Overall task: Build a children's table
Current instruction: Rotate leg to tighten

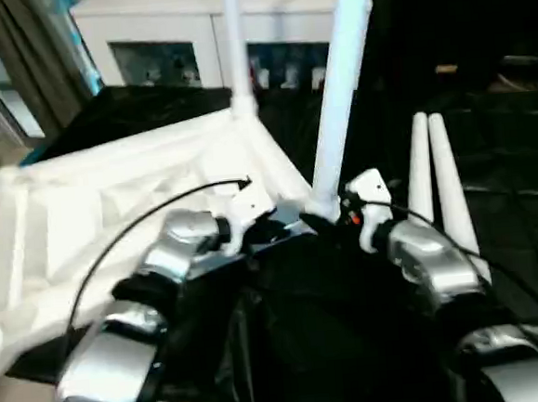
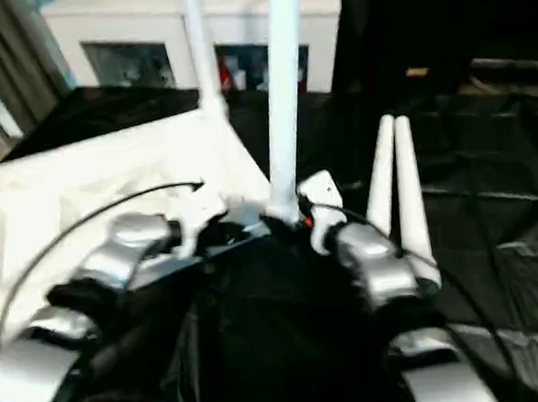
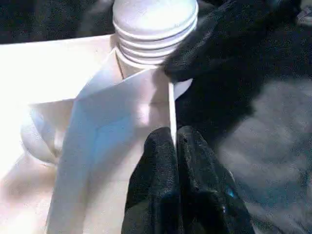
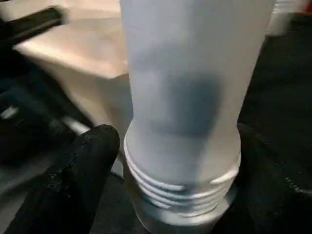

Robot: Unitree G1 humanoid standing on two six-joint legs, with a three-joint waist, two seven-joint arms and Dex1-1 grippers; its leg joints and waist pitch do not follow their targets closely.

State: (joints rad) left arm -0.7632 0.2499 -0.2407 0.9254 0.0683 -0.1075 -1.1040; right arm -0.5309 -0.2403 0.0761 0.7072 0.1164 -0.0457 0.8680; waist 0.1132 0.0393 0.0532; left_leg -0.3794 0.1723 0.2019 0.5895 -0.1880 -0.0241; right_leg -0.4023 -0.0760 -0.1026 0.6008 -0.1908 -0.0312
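Nearest, two silver forearms (image 1: 122,352) reaching forward over bunched black cloth (image 1: 336,345), left one on the left, right one on the right. Just beyond, left gripper (image 3: 173,141) with both black fingers (image 3: 156,165) pressed together, pinched on the thin white rim wall of the tabletop (image 1: 111,204) at its near right corner. Tabletop itself lying upside down on the cloth, ribbed underside up, spread out to the left and far side, tilted a little. At that same near right corner, upright leg (image 1: 340,93) standing in its round socket, ringed threads (image 4: 180,190) of its base showing above the socket mouth. Right gripper (image 4: 185,151) set around that base from the right, spread wide, one black finger (image 4: 83,165) just beside the threads on one side and the other on the far side of the tube; not gripping it as far as can be seen, actual contact impossible to tell. To the right of the grippers, two loose legs (image 1: 435,179) lying side by side on the cloth, close together, pointing away. Farther off, second leg (image 1: 235,45) standing upright in the far corner socket. Farthest, white cabinet (image 1: 172,32) with glass-fronted shelves behind the work surface, and a curtain (image 1: 34,52) at far left.
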